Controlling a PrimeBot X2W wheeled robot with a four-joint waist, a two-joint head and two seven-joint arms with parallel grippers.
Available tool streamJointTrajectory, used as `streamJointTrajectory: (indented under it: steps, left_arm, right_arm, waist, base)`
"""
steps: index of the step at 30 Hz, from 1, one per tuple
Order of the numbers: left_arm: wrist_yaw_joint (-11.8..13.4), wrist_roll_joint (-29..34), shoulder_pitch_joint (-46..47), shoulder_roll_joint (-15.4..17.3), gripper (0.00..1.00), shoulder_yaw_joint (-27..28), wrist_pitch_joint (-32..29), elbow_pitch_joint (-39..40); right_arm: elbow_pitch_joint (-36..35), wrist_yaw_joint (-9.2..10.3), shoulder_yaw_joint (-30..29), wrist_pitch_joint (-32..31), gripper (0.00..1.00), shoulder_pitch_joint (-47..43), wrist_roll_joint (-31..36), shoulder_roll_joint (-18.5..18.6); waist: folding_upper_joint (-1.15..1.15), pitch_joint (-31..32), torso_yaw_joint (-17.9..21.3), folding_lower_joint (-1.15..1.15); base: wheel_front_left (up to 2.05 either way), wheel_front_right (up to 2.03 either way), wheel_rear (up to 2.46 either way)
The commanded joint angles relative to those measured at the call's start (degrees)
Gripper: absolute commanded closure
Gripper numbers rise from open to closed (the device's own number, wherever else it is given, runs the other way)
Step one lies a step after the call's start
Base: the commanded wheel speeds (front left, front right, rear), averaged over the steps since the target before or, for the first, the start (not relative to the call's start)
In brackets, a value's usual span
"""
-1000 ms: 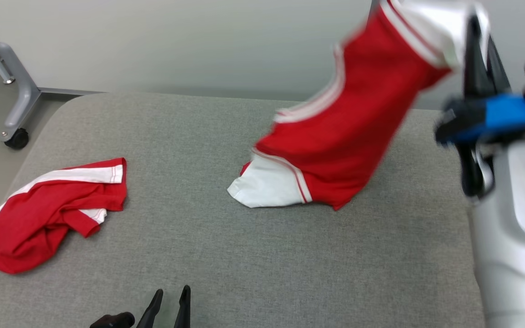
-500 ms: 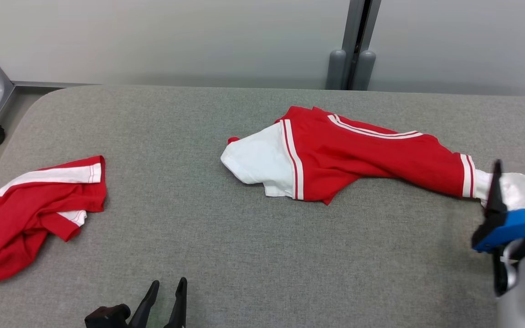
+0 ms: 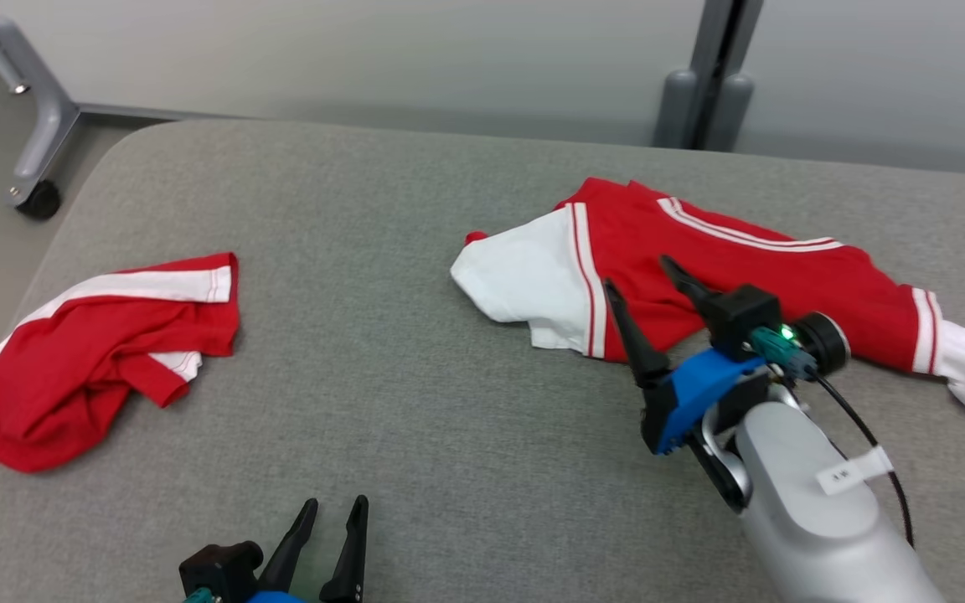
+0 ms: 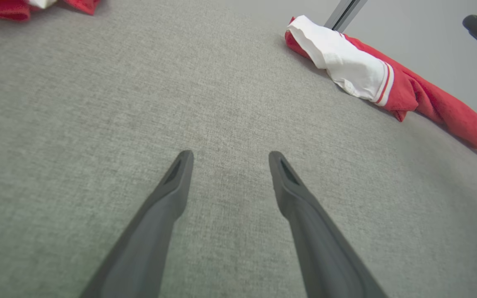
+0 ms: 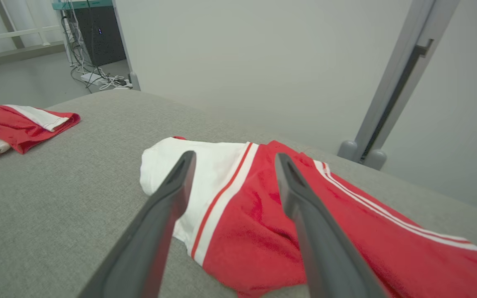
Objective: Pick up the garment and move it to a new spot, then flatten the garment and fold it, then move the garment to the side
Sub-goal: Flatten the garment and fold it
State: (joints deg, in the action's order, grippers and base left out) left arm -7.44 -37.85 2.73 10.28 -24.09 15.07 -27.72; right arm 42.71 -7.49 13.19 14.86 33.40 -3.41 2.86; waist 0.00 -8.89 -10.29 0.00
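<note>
Garment (image 3: 633, 226) on right half of grey padded table (image 3: 415, 402), free of both grippers
Soft red knit with white panels and thin white stripes, stretched out as a long rumpled band: white sleeve end toward table centre, a bunched white end at the far right. Cloth is wrinkled, partly folded over itself, not flat. Table covering is coarse woven grey fabric with a rounded corner. Right gripper (image 3: 637, 273): two long tapered dark fingers spread apart, nothing between them, poised over the garment's near edge by the red-white seam; contact with cloth cannot be told. Left gripper (image 3: 335, 501): fingers likewise apart and empty, over bare fabric at the near edge. Second red-and-white garment (image 3: 89, 368) crumpled in a heap at far left, well apart. Grey metal post (image 3: 704, 84) behind the table
</note>
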Motion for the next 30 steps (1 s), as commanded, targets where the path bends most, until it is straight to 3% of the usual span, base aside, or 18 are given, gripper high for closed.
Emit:
streamJointTrajectory:
  steps: [1, 6, 19, 20, 21, 22, 23, 30]
  left_arm:
    - [-0.1, -0.5, 1.4, 0.3, 0.0, -0.3, 0.2, 0.0]
    - [-0.1, -1.5, 2.9, 0.5, 0.0, -1.5, 0.1, 0.1]
    - [-0.1, -3.5, 6.3, 0.8, 0.0, -3.6, 0.1, 0.8]
    - [-0.1, -3.5, 6.5, 0.8, 0.0, -3.6, 0.1, 0.8]
    - [-0.1, -3.6, 6.8, 0.7, 0.0, -3.6, 0.1, 0.8]
    - [-0.1, -3.6, 7.0, 0.7, 0.0, -3.7, 0.1, 0.9]
    - [-0.1, -3.7, 7.2, 0.7, 0.0, -3.7, 0.1, 1.0]
    - [-0.1, -3.8, 7.1, 0.9, 0.0, -3.7, 0.1, 1.1]
  right_arm:
    - [1.1, 0.0, 3.3, -1.0, 0.0, 2.7, -1.9, 0.2]
    - [5.4, 0.0, 8.3, -4.7, 0.0, 8.0, -3.0, 0.2]
    - [13.4, 0.0, 5.9, -7.5, 0.0, 13.1, 0.9, 0.2]
    - [13.7, 0.0, 5.6, -7.5, 0.13, 13.3, 1.1, 0.2]
    - [13.8, 0.0, 5.4, -7.3, 0.48, 13.3, 1.0, 0.2]
    - [14.0, 0.0, 5.1, -7.2, 0.66, 13.3, 1.0, 0.2]
    - [14.2, 0.0, 4.9, -7.1, 1.0, 13.4, 1.2, 0.2]
    - [12.8, 0.0, 6.1, -2.7, 1.0, 12.8, -2.1, 0.2]
  waist:
    - [0.0, -1.8, -2.0, 0.0]
    - [0.0, -4.4, -5.3, 0.0]
    - [0.0, -9.3, -9.3, 0.0]
    - [0.0, -9.6, -9.4, 0.0]
    - [0.0, -9.8, -9.4, 0.0]
    - [0.0, -9.9, -9.4, 0.0]
    - [0.0, -10.1, -9.4, 0.0]
    - [0.0, -9.6, -8.7, 0.0]
  base:
    - [0.0, 0.0, 0.0]
    - [0.0, 0.0, 0.0]
    - [0.0, 0.0, 0.0]
    - [0.0, 0.0, 0.0]
    - [0.0, 0.0, 0.0]
    - [0.0, 0.0, 0.0]
    - [0.0, 0.0, 0.0]
    - [0.0, 0.0, 0.0]
